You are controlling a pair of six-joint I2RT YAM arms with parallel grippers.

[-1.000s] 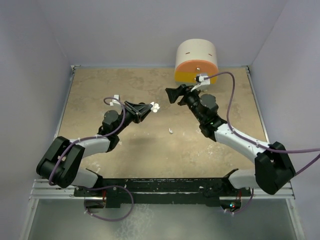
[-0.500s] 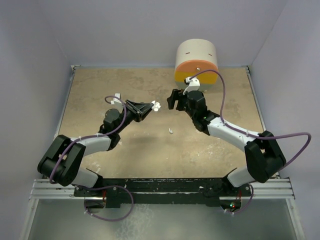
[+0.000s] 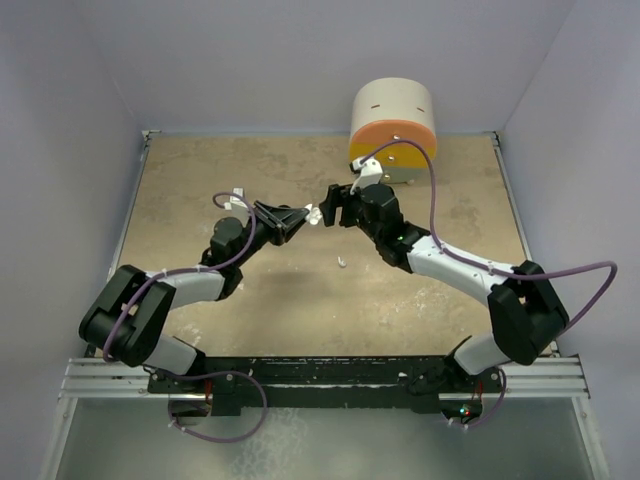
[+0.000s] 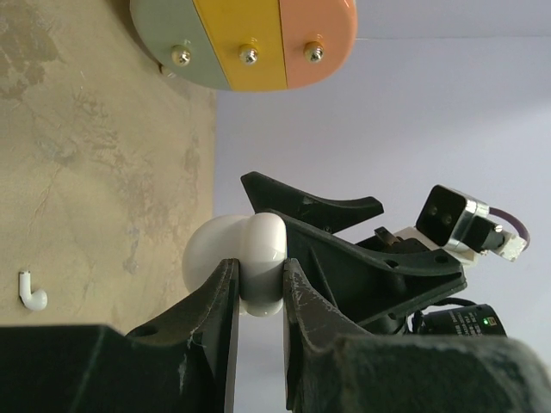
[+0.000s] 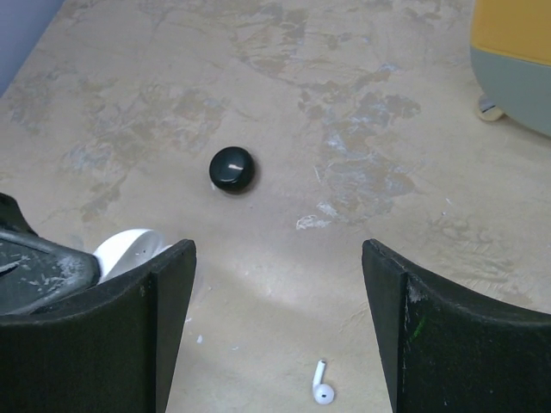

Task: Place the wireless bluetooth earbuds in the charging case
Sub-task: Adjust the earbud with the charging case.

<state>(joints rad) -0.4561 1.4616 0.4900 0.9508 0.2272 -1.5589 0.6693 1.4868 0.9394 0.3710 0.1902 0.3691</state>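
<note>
My left gripper (image 3: 300,218) is shut on a white charging case (image 3: 312,214) and holds it above the table. In the left wrist view the case (image 4: 237,249) shows two rounded white lobes pinched between the fingers (image 4: 219,297). My right gripper (image 3: 335,204) stands open right beside the case, nothing between its jaws (image 5: 275,258). The case (image 5: 129,249) peeks out beside its left finger. One white earbud (image 3: 342,263) lies on the table below both grippers, also seen as a small stemmed earbud (image 5: 322,385) in the right wrist view.
A cylinder with an orange and yellow base (image 3: 392,125) lies at the back of the table. A black round object (image 5: 232,169) sits on the table beyond the right gripper. Grey walls close in the table on three sides.
The right gripper has swung left and come close to the case in the left gripper. The left arm has hardly moved. The earbud on the table stays put.
</note>
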